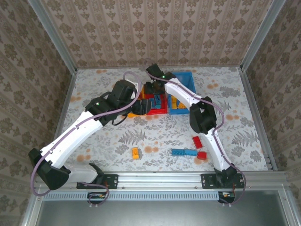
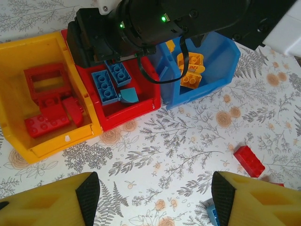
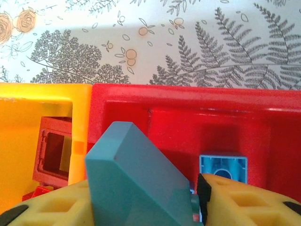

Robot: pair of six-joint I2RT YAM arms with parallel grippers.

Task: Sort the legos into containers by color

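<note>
The right end effector (image 3: 136, 195) hung over the red bin (image 3: 197, 101), with its fingers on both sides of a teal sloped brick (image 3: 129, 165) above the floor of this bin. I could not tell whether the fingers pressed on it or stood free. The left end effector (image 2: 155, 190) was wide and empty above the worktop (image 2: 188, 136). A loose red brick (image 2: 249, 161) lay to its right, with its long axis diagonal, so this arm seemed the nearer one.

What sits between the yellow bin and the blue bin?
The red bin, holding blue bricks and a teal piece, seen in the left wrist view.
</note>
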